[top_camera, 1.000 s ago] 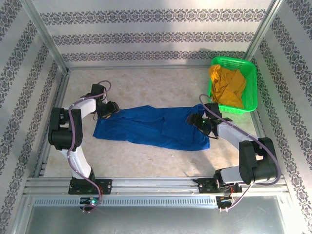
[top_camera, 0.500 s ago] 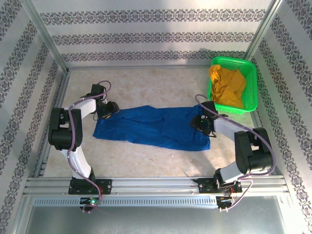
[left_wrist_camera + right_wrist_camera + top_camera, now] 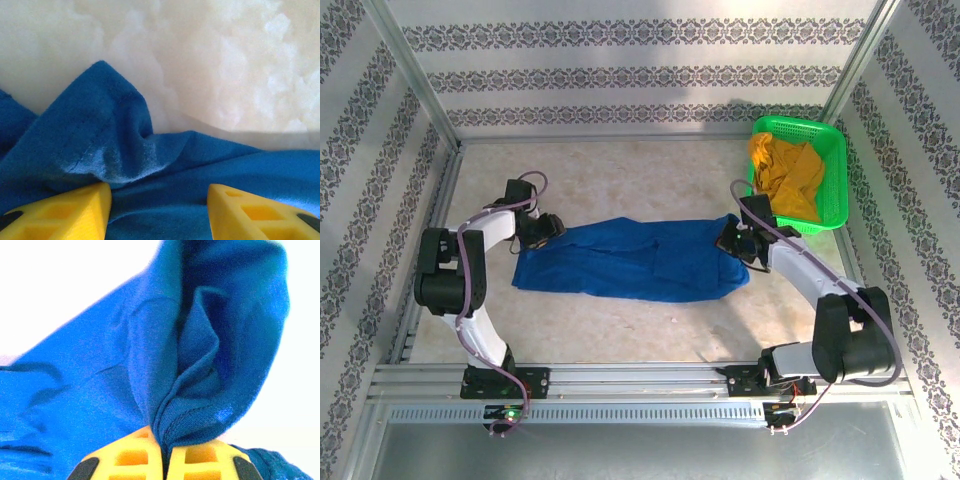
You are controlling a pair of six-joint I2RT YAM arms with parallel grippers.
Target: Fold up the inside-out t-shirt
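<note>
Inside-out t-shirt (image 3: 635, 262): spread as a long band across the middle of the table (image 3: 620, 170), folded lengthwise, not yet end to end. Right gripper (image 3: 165, 454): clenched on a hem fold at the right end. Left gripper (image 3: 159, 210): jaws apart over the left end, perhaps only resting on cloth. Step in hand: lifting the right end. Next: carry the right end over to the left. Green basket (image 3: 832, 165), far right: mustard garment (image 3: 785, 178) inside.

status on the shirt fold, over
Right gripper shut on t-shirt edge. Left gripper open, astride its other end. It lies stretched out, already folded lengthwise. Basket with yellow garment stands apart, far right.
</note>
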